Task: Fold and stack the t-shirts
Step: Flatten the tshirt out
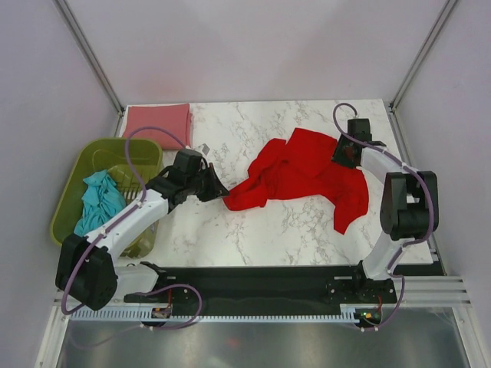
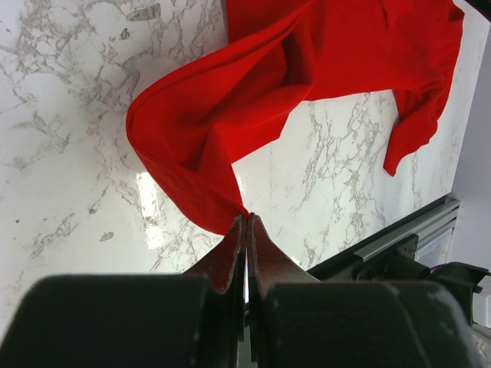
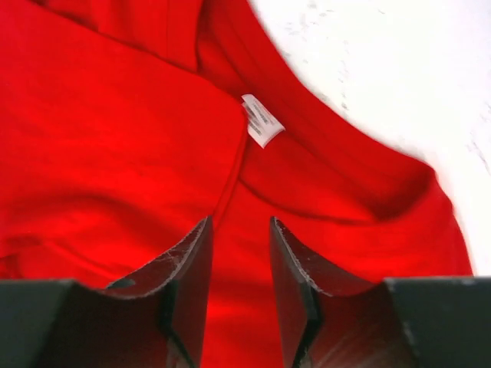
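A bright red t-shirt (image 1: 307, 175) lies crumpled across the middle and right of the marble table (image 1: 230, 238). My left gripper (image 1: 223, 192) is shut on its left end, and the cloth (image 2: 230, 100) runs away from the closed tips (image 2: 247, 218). My right gripper (image 1: 343, 157) hovers open over the shirt's right side, near the white neck label (image 3: 261, 119), with red cloth (image 3: 115, 169) behind its fingers and nothing pinched. A folded dusty pink t-shirt (image 1: 157, 120) lies at the back left. A teal t-shirt (image 1: 100, 201) sits bunched in the olive-green basket (image 1: 77, 169).
The basket stands over the table's left edge beside my left arm. A black rail (image 1: 253, 280) runs along the near edge between the arm bases. Grey walls and metal frame posts (image 1: 92, 54) close in the back and sides.
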Available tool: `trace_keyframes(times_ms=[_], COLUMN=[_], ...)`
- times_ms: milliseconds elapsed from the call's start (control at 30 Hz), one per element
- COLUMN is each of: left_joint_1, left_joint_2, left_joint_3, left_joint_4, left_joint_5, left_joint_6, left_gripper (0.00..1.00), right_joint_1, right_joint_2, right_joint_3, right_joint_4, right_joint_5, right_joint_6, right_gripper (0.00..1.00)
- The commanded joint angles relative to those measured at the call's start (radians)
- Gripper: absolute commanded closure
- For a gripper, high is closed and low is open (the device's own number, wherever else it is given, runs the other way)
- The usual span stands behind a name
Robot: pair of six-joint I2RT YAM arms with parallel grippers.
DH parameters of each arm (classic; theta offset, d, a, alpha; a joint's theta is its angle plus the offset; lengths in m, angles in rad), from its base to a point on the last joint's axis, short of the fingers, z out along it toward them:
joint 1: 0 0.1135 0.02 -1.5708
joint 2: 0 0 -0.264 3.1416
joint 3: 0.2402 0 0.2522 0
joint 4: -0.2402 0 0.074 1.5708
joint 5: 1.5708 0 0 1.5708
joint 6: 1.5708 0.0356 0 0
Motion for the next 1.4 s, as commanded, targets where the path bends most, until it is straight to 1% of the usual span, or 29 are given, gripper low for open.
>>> trace_keyframes(times_ms=[0,33,133,233,267,300,333,500,533,733,967,1367], left_joint_1=[-0.005,-0.005,-0.005,-0.005,-0.005,-0.005,-0.005,-0.005,-0.005,-0.005,-0.005,-0.005], left_joint_2=[-0.039,-0.042,-0.051,-0.056,-0.056,-0.054,-0.056,-0.048,-0.048,-0.048,-0.046,-0.043], left_joint_3=[-0.011,-0.011,-0.014,-0.012,-0.012,-0.014,-0.014,-0.015,-0.015,-0.008,-0.012,-0.015], left_joint_4=[0.044,0.044,0.044,0.044,0.043,0.044,0.043,0.044,0.043,0.044,0.044,0.047], left_joint_5=[0.035,0.040,0.044,0.046,0.046,0.044,0.043,0.046,0.046,0.050,0.046,0.043], left_joint_6=[0.037,0.039,0.042,0.046,0.048,0.046,0.045,0.043,0.040,0.040,0.042,0.042], left_gripper=[0.98,0.98,0.98,0.98,0.98,0.98,0.98,0.98,0.98,0.98,0.98,0.98], right_joint_1=[-0.002,-0.002,-0.005,-0.011,-0.009,-0.011,-0.009,-0.011,-0.038,-0.046,-0.052,-0.054], right_joint_2=[0.058,0.093,0.133,0.139,0.141,0.149,0.153,0.170,0.176,0.233,0.270,0.281], right_joint_3=[0.067,0.076,0.105,0.116,0.121,0.128,0.144,0.170,0.180,0.230,0.250,0.245], right_joint_4=[0.139,0.142,0.148,0.166,0.168,0.168,0.163,0.148,0.146,0.116,0.096,0.090], right_joint_5=[-0.074,-0.074,-0.073,-0.073,-0.073,-0.074,-0.073,-0.074,-0.100,-0.145,-0.174,-0.175], right_joint_6=[-0.106,-0.117,-0.155,-0.192,-0.202,-0.222,-0.230,-0.264,-0.270,-0.301,-0.315,-0.310], right_gripper=[0.58,0.58,0.56,0.56,0.57,0.62,0.63,0.60,0.59,0.57,0.64,0.69])
